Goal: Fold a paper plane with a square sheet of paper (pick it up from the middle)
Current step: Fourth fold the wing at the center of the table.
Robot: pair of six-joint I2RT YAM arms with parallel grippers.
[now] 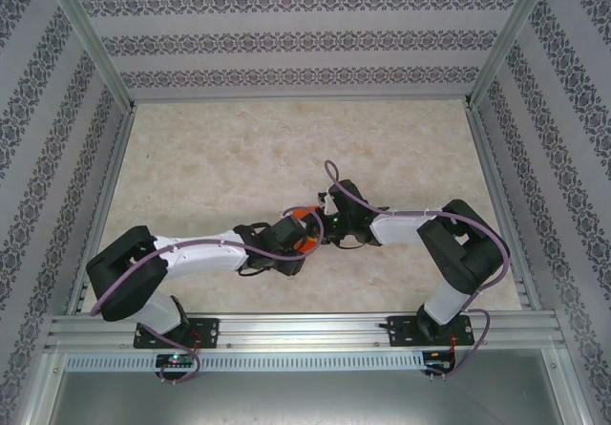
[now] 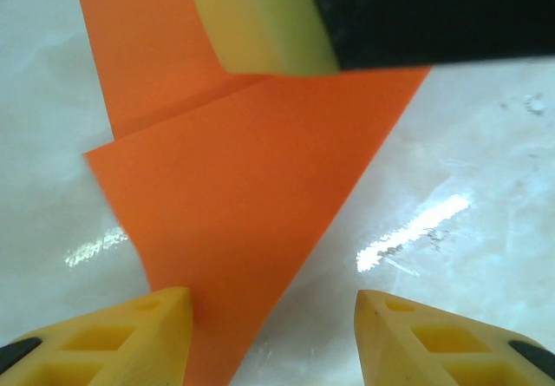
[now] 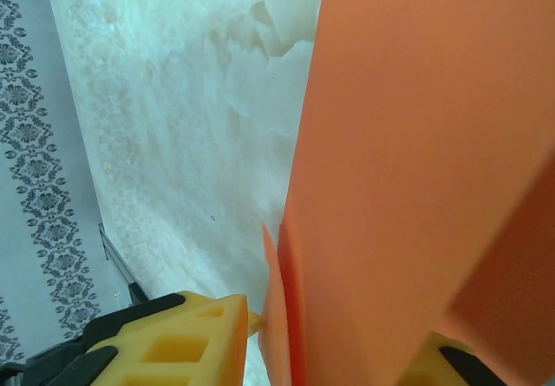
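Paper (image 2: 234, 195) sits part-folded in the middle of the surface (image 2: 468, 143). Looks like the right gripper (image 3: 334, 334) is part open at its right side, while the left gripper (image 2: 273, 317) has jaws apart over its left tip. One nudge from the right and it could unfold or skid.

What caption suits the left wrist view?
Open left gripper above the partly folded orange paper on the marble table, right gripper's pad against its far end.
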